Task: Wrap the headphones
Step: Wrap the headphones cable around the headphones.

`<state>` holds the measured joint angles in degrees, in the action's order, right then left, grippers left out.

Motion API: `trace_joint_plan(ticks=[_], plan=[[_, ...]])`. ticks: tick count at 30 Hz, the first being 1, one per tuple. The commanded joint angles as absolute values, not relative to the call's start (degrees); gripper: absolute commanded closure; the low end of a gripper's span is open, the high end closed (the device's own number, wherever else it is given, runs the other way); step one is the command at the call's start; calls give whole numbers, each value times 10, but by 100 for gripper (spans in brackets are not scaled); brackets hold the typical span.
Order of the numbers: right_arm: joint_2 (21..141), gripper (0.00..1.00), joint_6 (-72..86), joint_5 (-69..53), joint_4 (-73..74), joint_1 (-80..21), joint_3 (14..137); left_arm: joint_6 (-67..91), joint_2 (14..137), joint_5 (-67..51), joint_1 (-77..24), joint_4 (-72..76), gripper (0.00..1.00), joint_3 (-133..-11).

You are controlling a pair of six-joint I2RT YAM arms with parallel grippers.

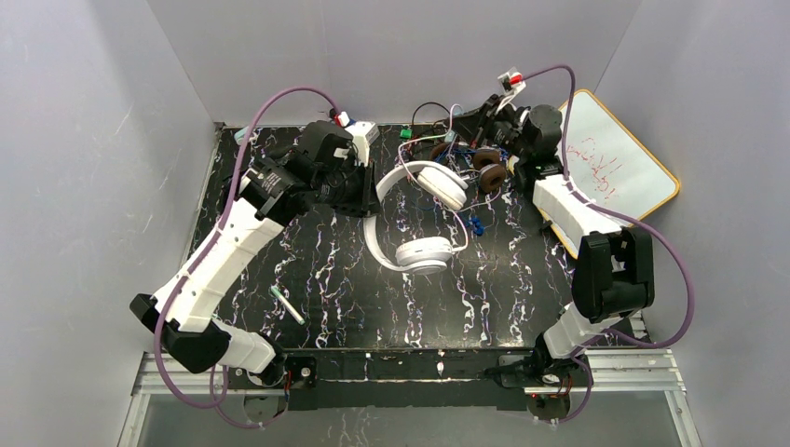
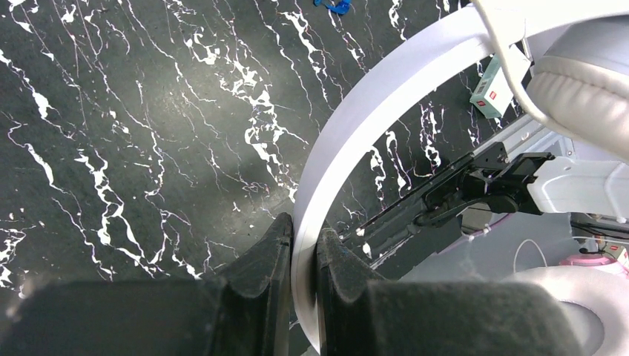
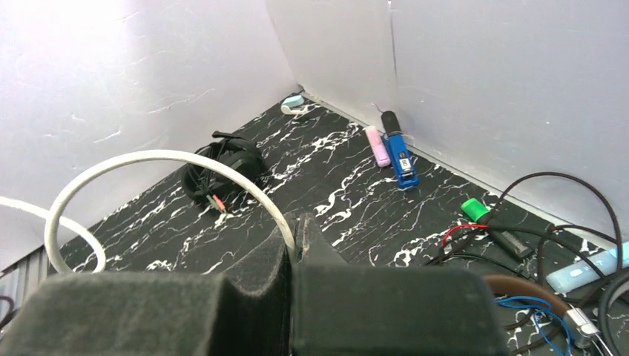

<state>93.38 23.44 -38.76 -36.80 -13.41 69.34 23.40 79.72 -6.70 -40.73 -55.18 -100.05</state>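
The white headphones (image 1: 424,253) hang in the air above mid-table, with their band (image 1: 375,237) arching to the left. My left gripper (image 1: 370,198) is shut on that band, and the left wrist view shows the white band (image 2: 386,96) clamped between my fingers (image 2: 303,256), with an ear cup (image 2: 586,89) at the upper right. My right gripper (image 1: 491,142) is at the back of the table, shut on the thin white cord (image 3: 148,157), which loops leftward from the jaws (image 3: 294,233). The brown-cupped headphones (image 1: 489,173) lie beside it. The black headphones (image 3: 222,169) sit by the left wall.
A whiteboard (image 1: 615,163) leans at the right edge. A green-tipped pen (image 1: 287,304) lies front left and a small blue item (image 1: 475,225) right of the white headphones. A blue tool (image 3: 400,162), a pink stick (image 3: 380,145), a green cap (image 3: 475,209) and tangled wires (image 3: 564,222) crowd the back.
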Motion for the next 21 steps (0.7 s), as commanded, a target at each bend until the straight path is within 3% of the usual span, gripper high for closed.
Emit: trace_joint_plan(ticks=[1,12,21], plan=[[948,99,237,-347,-310,-126,726,230,771,-82,-410,-543,100,-1004],[929,99,290,-334,-359,-106,619,238,752,-50,-410,-540,100,-1028],[853,99,278,-336,-371,-106,488,260,782,93,-410,-585,100,-1118]])
